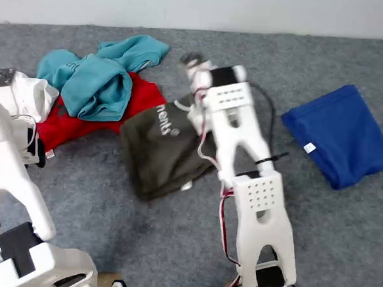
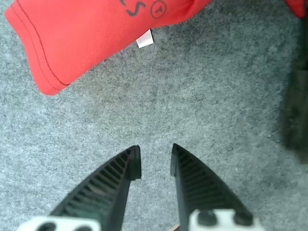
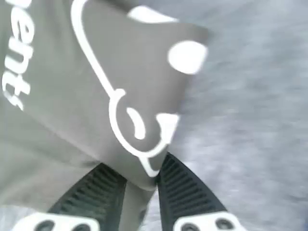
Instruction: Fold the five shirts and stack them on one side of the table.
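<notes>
**Olive-grey shirt pinched at the corner, blue one folded off to the side**

The olive-grey shirt (image 1: pixel 162 148) is sitting pretty much mid-bench, folded over into a lumpy rectangle with white lettering showing on top. Up close in the right wrist view it's (image 3: pixel 86 96) a flat dark panel with a white line drawing and letters on it. One corner of it runs straight down between the black ribbed fingers (image 3: pixel 185 192). So the right pincer (image 3: pixel 144 171) is clamped on that cloth edge. From above, the right arm (image 1: pixel 243 146) stretches up from the near edge of the bench and ends beside the shirt's far right side.

Just next to it on the left is the red shirt (image 1: pixel 139 99), spread out loose and touching the olive one's edge. The teal shirt (image 1: pixel 98 81) is crumpled in a heap on top of the red.

The left pincer (image 2: pixel 155 161) hangs over bare grey carpet with its fingers a narrow gap apart, nothing between them. A red hem (image 2: pixel 96 33) with a little white tag (image 2: pixel 144 39) lies near it but not touching. The left arm (image 1: pixel 10 166) stands at the bench's left edge.

The blue shirt (image 1: pixel 339 135) lies well apart on the right, folded neatly into a flat packet, small white label showing. The bench (image 1: pixel 110 229) itself is covered in grey felt-like carpet.
</notes>
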`<act>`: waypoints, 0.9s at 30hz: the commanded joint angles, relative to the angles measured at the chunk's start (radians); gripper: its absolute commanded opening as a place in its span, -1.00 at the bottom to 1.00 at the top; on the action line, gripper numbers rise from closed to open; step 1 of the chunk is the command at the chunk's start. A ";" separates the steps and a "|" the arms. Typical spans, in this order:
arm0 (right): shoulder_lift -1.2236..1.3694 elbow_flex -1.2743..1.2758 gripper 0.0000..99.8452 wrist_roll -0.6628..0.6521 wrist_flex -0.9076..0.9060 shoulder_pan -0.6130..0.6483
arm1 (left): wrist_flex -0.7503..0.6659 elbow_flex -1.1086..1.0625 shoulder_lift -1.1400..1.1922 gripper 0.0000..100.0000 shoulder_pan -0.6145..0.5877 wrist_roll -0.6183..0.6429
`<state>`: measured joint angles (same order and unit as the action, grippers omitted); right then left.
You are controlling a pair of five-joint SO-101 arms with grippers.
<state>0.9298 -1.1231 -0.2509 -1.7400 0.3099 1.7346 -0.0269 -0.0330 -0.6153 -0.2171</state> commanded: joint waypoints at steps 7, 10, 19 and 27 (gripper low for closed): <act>-0.012 -0.144 -0.98 -0.005 0.008 -0.202 | 0.018 0.005 -0.026 -0.77 0.006 0.003; -0.012 -0.144 -0.98 -0.005 0.041 -0.249 | 0.018 0.005 -0.026 -0.77 0.006 0.003; -0.021 -0.146 -0.98 0.074 0.189 -0.380 | 0.018 0.005 -0.025 -0.77 0.008 0.005; -0.019 -0.255 -0.98 0.175 0.176 -0.533 | 0.018 -0.019 -0.032 -0.77 0.008 0.005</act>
<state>0.9314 -1.2889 -0.1112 -1.5758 -0.1519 1.7331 -0.0376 -0.0330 -0.6153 -0.2171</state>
